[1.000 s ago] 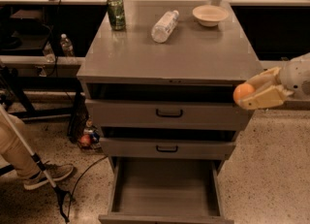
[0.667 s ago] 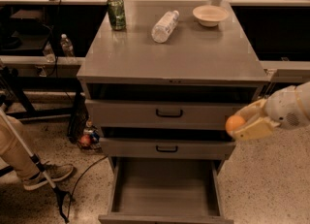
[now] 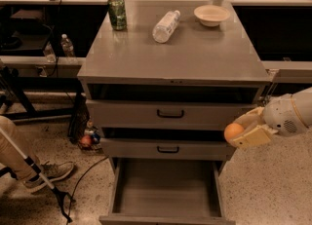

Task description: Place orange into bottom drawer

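The orange (image 3: 233, 131) is a small round fruit held in my gripper (image 3: 243, 130), which comes in from the right on a white arm. The gripper is shut on the orange and holds it in the air beside the cabinet's right front corner, level with the middle drawer. The bottom drawer (image 3: 165, 190) is pulled open below and to the left of the orange, showing a plain grey inside with nothing in it.
The grey cabinet top (image 3: 195, 53) carries a green can (image 3: 117, 13), a lying plastic bottle (image 3: 165, 26) and a beige bowl (image 3: 211, 14). The two upper drawers (image 3: 170, 114) are shut. A person's leg and shoe (image 3: 44, 173) and cables lie at the left floor.
My gripper with the orange has moved down and slightly left, from the top drawer's level to the middle drawer's level, closer to the open bottom drawer.
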{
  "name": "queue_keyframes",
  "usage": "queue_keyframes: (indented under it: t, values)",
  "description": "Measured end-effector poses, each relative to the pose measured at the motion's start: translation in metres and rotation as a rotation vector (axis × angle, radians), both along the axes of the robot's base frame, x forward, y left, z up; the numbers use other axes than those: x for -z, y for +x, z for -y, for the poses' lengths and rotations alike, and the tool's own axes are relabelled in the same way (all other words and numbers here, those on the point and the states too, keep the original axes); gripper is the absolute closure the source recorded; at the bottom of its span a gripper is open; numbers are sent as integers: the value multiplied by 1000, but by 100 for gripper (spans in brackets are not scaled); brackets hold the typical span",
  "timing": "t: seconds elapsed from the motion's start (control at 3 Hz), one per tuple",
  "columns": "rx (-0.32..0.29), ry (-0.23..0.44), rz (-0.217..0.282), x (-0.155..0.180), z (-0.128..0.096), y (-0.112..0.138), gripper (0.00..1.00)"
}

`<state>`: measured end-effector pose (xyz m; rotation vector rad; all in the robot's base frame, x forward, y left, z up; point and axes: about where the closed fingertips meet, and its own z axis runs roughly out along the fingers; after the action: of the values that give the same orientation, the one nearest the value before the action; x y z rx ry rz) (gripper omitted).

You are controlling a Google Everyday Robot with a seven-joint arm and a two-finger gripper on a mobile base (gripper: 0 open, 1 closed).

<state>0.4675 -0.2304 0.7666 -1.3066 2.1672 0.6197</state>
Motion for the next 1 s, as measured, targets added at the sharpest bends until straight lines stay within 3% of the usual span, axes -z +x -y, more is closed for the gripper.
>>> queue_keyframes:
  t: [0.33, 1.0]
  values:
    - [-12, 30, -24, 19, -12, -5, 100]
    - [38, 120, -158, 135, -66, -29, 100]
